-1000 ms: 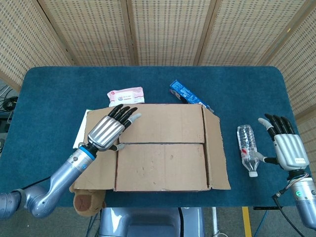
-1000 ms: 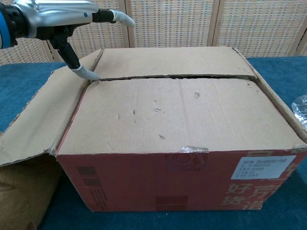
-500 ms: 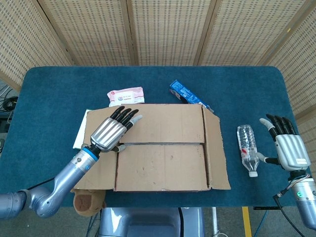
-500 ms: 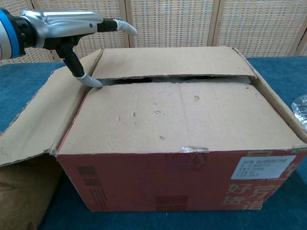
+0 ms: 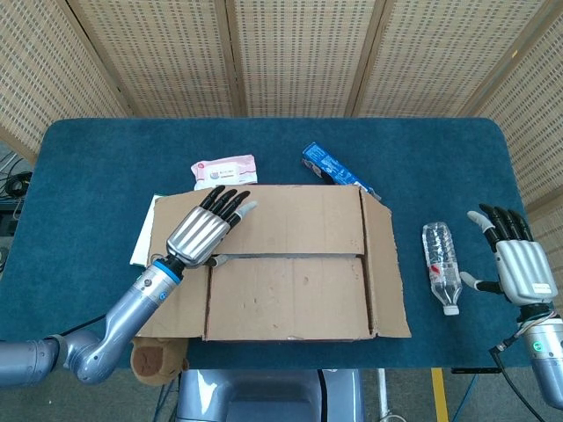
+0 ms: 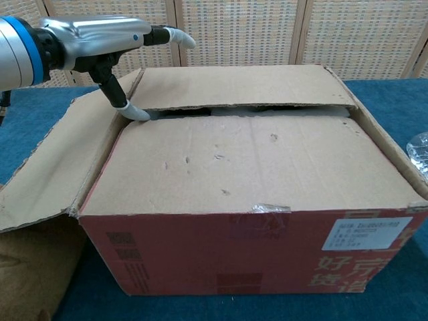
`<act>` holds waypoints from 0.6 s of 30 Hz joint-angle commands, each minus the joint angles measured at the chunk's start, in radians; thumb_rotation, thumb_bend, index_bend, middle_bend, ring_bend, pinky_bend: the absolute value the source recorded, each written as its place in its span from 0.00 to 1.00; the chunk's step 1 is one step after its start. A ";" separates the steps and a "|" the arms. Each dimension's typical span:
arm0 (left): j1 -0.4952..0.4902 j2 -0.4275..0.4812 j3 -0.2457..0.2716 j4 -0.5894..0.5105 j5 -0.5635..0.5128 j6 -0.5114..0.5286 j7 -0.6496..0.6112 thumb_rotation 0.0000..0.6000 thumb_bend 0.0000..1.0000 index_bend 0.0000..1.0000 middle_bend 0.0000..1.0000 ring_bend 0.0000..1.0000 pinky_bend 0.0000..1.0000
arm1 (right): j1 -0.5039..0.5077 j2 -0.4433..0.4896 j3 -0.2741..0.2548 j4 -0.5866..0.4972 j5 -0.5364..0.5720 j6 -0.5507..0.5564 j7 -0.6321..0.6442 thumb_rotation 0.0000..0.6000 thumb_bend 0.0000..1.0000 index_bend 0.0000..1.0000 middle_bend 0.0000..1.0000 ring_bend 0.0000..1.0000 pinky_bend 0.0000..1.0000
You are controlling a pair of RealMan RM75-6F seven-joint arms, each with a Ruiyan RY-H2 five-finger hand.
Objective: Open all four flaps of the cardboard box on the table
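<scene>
Overhead, head view: cardboard box (image 5: pixel 286 261) sits mid-table on the blue cloth, side flaps folded out, two long flaps closed. Left hand (image 5: pixel 201 234) lies over the box's left end, fingers extended, thumb at the seam. Right hand (image 5: pixel 515 264) hovers spread and empty beside a plastic bottle (image 5: pixel 440 266).

Chest view: left hand (image 6: pixel 100 41) thumb tip pressing on the near flap's far left corner, which is slightly pushed down; nothing gripped.
</scene>
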 commanded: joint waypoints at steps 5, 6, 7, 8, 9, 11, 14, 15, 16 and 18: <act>0.017 -0.007 -0.012 0.012 0.048 0.044 -0.024 0.99 0.21 0.00 0.00 0.00 0.00 | -0.002 -0.001 0.001 0.002 0.000 0.001 0.005 1.00 0.13 0.13 0.07 0.00 0.04; 0.019 -0.007 -0.014 0.014 0.054 0.049 -0.027 0.99 0.21 0.00 0.00 0.00 0.00 | -0.001 -0.001 0.001 0.003 0.000 0.000 0.005 1.00 0.13 0.13 0.07 0.00 0.04; 0.020 -0.007 -0.017 0.016 0.060 0.053 -0.030 0.99 0.21 0.00 0.00 0.00 0.00 | -0.001 -0.002 0.001 0.003 0.000 0.000 0.006 1.00 0.13 0.13 0.07 0.00 0.04; 0.022 -0.005 -0.021 0.017 0.066 0.058 -0.037 0.99 0.21 0.00 0.00 0.00 0.00 | -0.001 -0.002 0.001 0.003 -0.001 0.000 0.006 1.00 0.13 0.13 0.07 0.00 0.04; 0.024 -0.004 -0.024 0.017 0.070 0.061 -0.042 0.99 0.21 0.00 0.00 0.00 0.00 | -0.001 -0.002 0.002 0.003 -0.002 0.000 0.006 1.00 0.13 0.13 0.07 0.00 0.04; 0.030 0.004 -0.031 0.012 0.086 0.074 -0.055 0.99 0.21 0.00 0.00 0.00 0.00 | -0.001 -0.002 0.002 0.004 -0.002 0.001 0.005 1.00 0.13 0.13 0.07 0.00 0.04; 0.040 0.023 -0.046 0.005 0.113 0.102 -0.070 0.98 0.21 0.00 0.00 0.00 0.00 | -0.002 -0.001 0.002 0.005 -0.001 0.001 0.006 1.00 0.13 0.13 0.07 0.00 0.04; 0.042 0.030 -0.055 0.005 0.123 0.113 -0.073 0.97 0.21 0.00 0.00 0.00 0.00 | -0.002 -0.001 0.002 0.005 -0.001 0.001 0.007 1.00 0.13 0.13 0.07 0.00 0.04; 0.044 0.036 -0.063 0.008 0.132 0.123 -0.076 0.96 0.21 0.00 0.00 0.00 0.00 | -0.003 -0.002 0.002 0.006 -0.001 0.001 0.008 1.00 0.13 0.13 0.07 0.00 0.04; 0.044 0.045 -0.075 0.015 0.139 0.131 -0.079 0.94 0.21 0.00 0.00 0.00 0.00 | -0.002 -0.002 0.003 0.006 -0.002 0.000 0.009 1.00 0.13 0.13 0.07 0.00 0.04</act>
